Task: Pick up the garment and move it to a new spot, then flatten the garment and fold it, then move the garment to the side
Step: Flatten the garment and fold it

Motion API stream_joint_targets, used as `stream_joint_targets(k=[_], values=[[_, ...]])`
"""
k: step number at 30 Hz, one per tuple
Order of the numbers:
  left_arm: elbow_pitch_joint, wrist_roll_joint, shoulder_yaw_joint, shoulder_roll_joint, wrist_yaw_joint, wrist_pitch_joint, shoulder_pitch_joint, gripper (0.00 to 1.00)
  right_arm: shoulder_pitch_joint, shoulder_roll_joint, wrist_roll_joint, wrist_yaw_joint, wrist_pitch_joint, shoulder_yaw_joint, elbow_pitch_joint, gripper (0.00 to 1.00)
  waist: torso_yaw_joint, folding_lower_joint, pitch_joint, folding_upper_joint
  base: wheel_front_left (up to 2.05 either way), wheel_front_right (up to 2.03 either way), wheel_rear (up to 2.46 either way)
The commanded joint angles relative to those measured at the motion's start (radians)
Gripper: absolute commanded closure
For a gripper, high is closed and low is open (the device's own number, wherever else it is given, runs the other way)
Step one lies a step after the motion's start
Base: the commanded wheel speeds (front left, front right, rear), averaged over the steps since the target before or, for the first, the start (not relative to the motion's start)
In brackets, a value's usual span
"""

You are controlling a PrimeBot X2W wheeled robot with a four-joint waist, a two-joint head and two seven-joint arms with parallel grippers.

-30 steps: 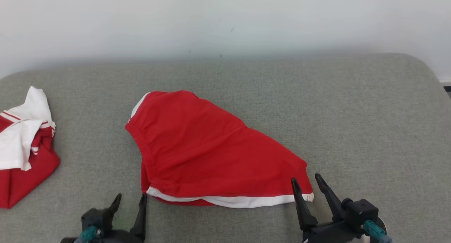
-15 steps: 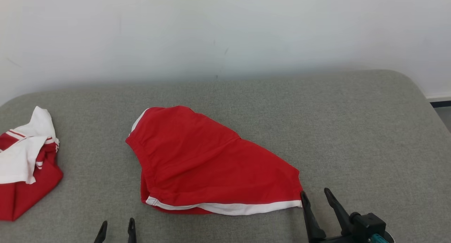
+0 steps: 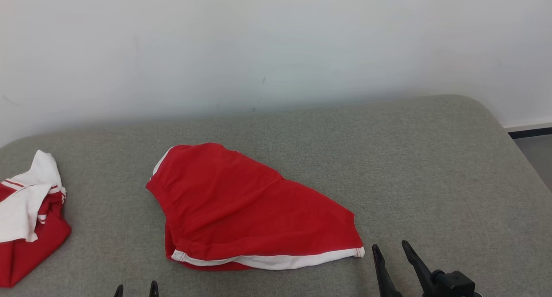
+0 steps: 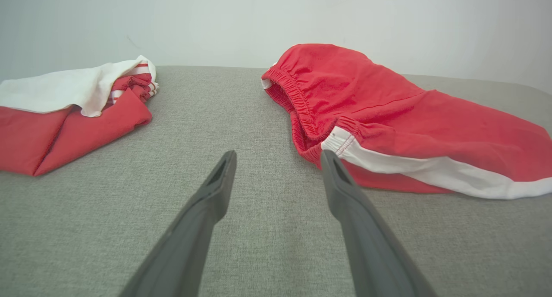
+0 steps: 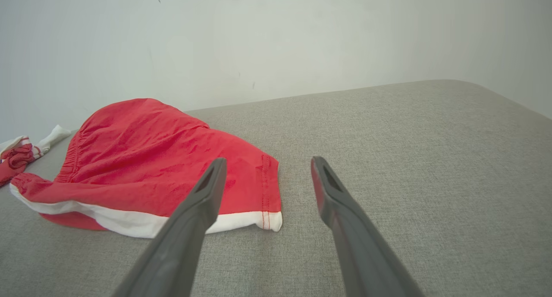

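Red shorts with a white side stripe (image 3: 246,211) lie folded on the grey cushioned surface (image 3: 431,167), waistband at the left, hem at the right. My left gripper (image 3: 134,287) stands open at the bottom edge, just short of the waistband corner (image 4: 340,137). My right gripper (image 3: 390,247) is open too, a little right of the hem corner (image 5: 271,219). In the left wrist view the left gripper (image 4: 278,158) holds nothing; the right gripper (image 5: 267,164) is equally empty in its own view, with the shorts (image 5: 151,167) to its left.
A second red and white garment (image 3: 26,219) lies bunched at the far left, also seen as the bunched garment (image 4: 64,107). A white wall (image 3: 276,51) backs the surface. The surface's right edge rounds off toward the floor (image 3: 534,146).
The head camera has tilted up, so everything sits lower in the picture. Both grippers have drawn back toward the bottom edge, away from the shorts. The shorts lie unchanged.
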Motion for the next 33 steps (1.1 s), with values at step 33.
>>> stream_joint_targets(k=[33], values=[[0.098, -0.134, -0.201, 0.098, -0.048, -0.003, -0.257, 0.00, -0.103, -0.032, 0.027, -0.002, 0.000, 0.034, -0.014, 0.00, 0.006, 0.0001, 0.219, 0.0001, 0.00, 0.00, 0.00]])
